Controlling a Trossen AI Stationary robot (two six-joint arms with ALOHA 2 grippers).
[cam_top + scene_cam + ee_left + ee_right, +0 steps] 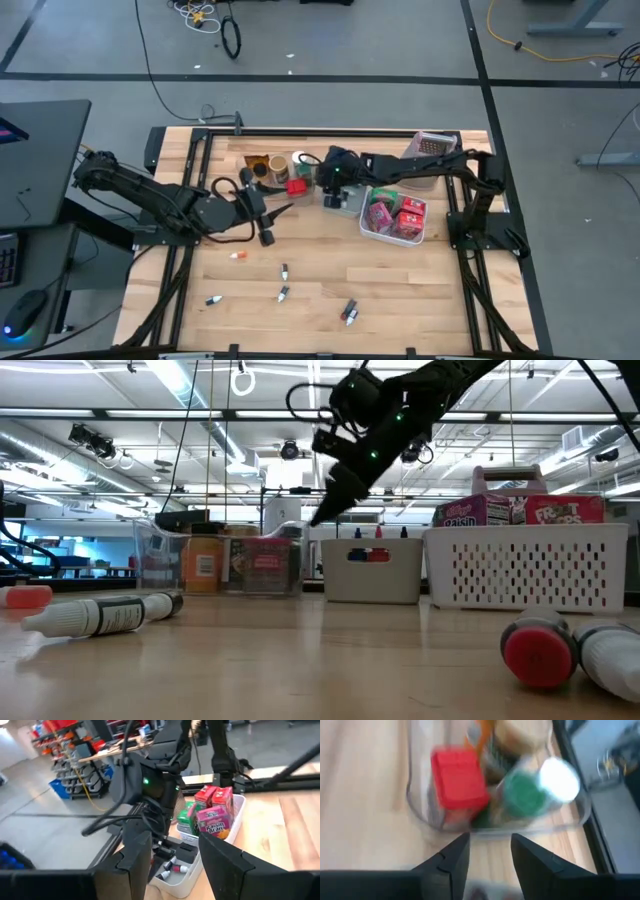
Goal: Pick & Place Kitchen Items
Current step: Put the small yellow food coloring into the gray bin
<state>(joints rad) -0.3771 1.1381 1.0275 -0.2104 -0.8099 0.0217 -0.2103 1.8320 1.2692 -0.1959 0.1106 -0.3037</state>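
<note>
Nearest the low view's lens, bottom edge, small white bottles (100, 615) lie scattered on the wooden table (400, 290); I see the left gripper (172, 852) hovering centre-left overhead, fingers apart, empty; farther back, the right gripper (487, 852) hangs over the small white caddy beside the clear plastic bin (420, 805) at upper centre, fingers parted, nothing between them; the bin's red box (457, 777) sits inside; I judge a release finished, so I'd lift straight up, clear of the rim.
</note>
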